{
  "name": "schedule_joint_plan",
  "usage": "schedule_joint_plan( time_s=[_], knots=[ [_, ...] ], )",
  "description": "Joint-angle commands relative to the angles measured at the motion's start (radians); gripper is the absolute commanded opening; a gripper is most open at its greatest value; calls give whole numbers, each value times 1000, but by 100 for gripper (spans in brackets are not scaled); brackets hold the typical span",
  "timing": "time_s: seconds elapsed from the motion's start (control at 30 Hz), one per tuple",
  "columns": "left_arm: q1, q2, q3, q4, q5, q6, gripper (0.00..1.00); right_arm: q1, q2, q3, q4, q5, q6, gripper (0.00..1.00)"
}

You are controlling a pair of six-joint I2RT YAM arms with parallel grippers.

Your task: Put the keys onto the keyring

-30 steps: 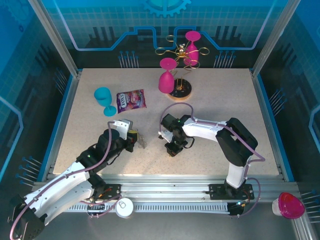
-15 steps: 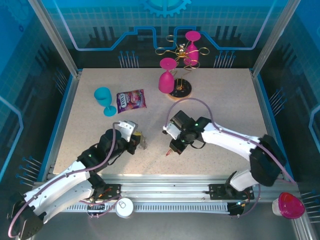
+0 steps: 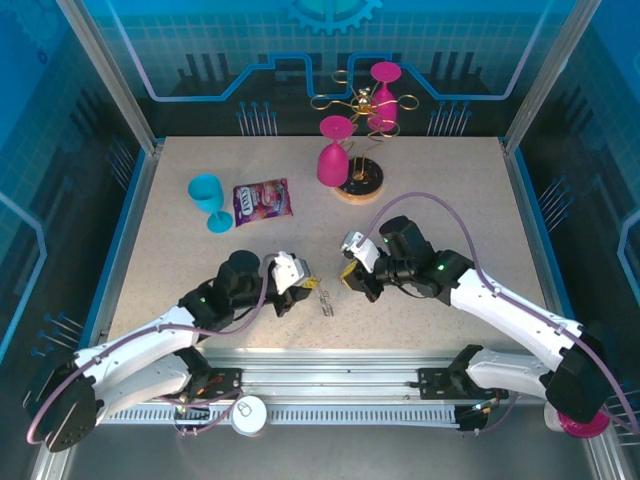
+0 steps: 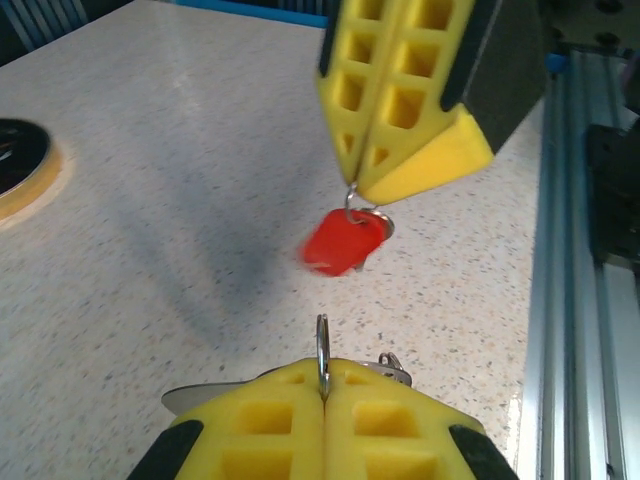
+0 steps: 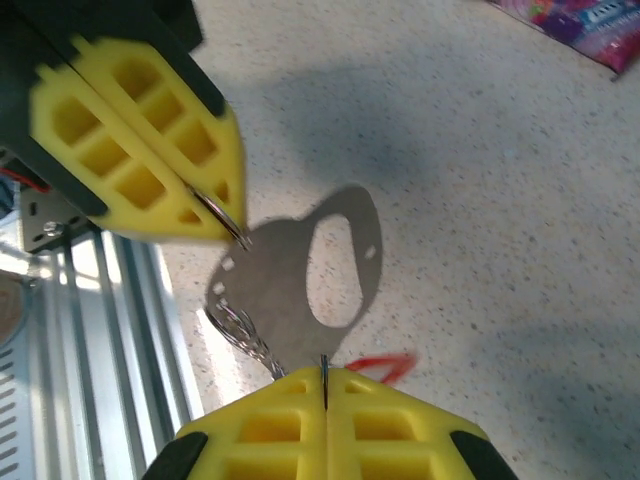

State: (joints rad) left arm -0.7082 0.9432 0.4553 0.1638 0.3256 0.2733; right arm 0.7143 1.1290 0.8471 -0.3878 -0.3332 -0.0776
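The keyring, a flat grey oval loop with thin wire rings along one edge, hangs above the table between the two grippers. My left gripper is shut on one of its wire rings, as the right wrist view shows at the left gripper. The key, with its red head, dangles from a small ring pinched in my shut right gripper. In the right wrist view the key is a red blur beside the right gripper. From above, the left gripper and right gripper face each other closely, the keyring between them.
At the back stands a gold wire rack with pink glasses on a round wooden base. A blue cup and a purple candy bag lie at the left. The metal rail runs along the near edge.
Both grippers have come together at the table's near middle. The right one lifted off the table with the key; the left one moved right with the keyring.
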Motion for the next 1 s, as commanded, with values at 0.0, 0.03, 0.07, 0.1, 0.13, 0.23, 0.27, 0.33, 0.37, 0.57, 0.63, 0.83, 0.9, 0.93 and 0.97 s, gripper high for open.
schedule_joint_plan(
  time_s=[0.0, 0.03, 0.07, 0.1, 0.13, 0.23, 0.27, 0.33, 0.37, 0.57, 0.63, 0.83, 0.9, 0.93, 0.97],
  knots=[
    [-6, 14, -14, 88, 102, 92, 0, -10, -18, -11, 38, -116, -44, 0],
    [-6, 13, -18, 97, 103, 96, 0, -11, -18, -10, 33, -131, -49, 0],
    [-5, 11, -21, 105, 105, 98, 0, -11, -17, -7, 29, -143, -52, 0],
    [-6, 7, -23, 112, 109, 99, 0, -10, -15, -5, 28, -156, -54, 0],
    [-6, 3, -25, 113, 112, 102, 0, -11, -13, -5, 30, -167, -55, 0],
    [-6, -7, -28, 111, 121, 111, 0, -11, -2, 2, 38, -192, -54, 0],
    [-6, -8, -29, 112, 123, 115, 0, -10, 1, 4, 41, -200, -52, 0],
    [-6, -9, -30, 114, 124, 111, 0, -11, 10, 8, 51, -213, -43, 0],
    [-5, -9, -28, 117, 122, 106, 0, -10, 14, 9, 59, -220, -37, 0],
    [-17, -10, -30, 118, 118, 98, 0, -7, 27, 3, 101, -238, -3, 0],
    [-20, -15, -32, 118, 111, 105, 0, -4, 32, 3, 106, -246, 5, 0],
    [-23, -17, -31, 124, 105, 110, 0, -4, 48, 4, 112, -232, 16, 0],
    [-24, -20, -31, 126, 107, 110, 0, -4, 55, 7, 105, -225, 15, 0],
    [-24, -21, -33, 126, 106, 110, 0, -6, 59, 7, 106, -220, 18, 0],
    [-25, -22, -34, 127, 107, 112, 0, -6, 63, 6, 104, -215, 23, 0]
  ],
)
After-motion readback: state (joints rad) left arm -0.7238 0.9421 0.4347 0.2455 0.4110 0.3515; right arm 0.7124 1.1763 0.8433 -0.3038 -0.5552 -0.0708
